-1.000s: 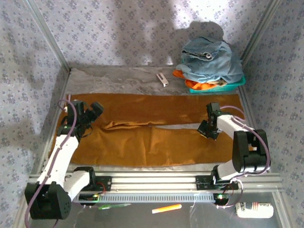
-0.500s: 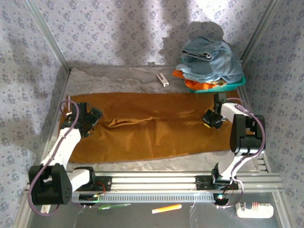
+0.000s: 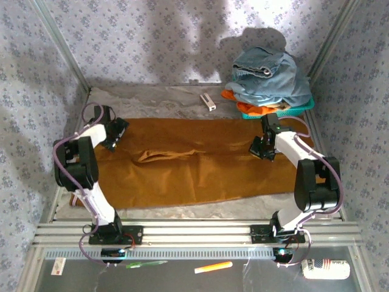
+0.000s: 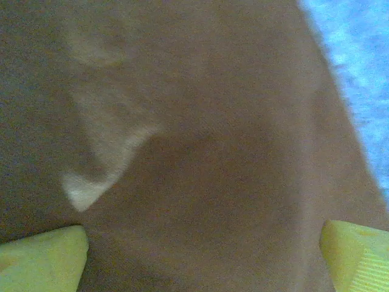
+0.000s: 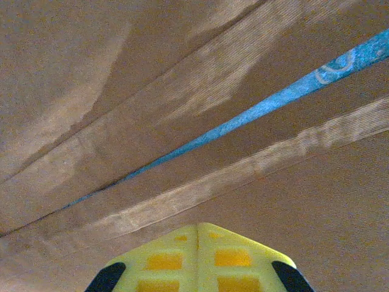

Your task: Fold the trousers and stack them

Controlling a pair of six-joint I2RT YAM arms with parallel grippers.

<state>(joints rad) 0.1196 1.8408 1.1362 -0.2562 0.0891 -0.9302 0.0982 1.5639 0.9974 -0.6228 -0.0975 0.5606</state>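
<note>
Top external shows the trousers spread flat, not yet folded. My left claw gapes empty, my right claw is closed, hold unclear; next, I'd pinch one long edge.

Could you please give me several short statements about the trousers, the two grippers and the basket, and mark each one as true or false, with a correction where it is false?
1. The trousers lie spread flat across the table. True.
2. The left gripper is shut. False: its fingers stand wide apart above the cloth.
3. The blue denim garment lies on top of the trousers. False: it is piled in the teal basket at the far right corner.
4. The right gripper has its fingers closed together. True.
5. A small white object lies on the table beyond the trousers, apart from them. True.
</note>
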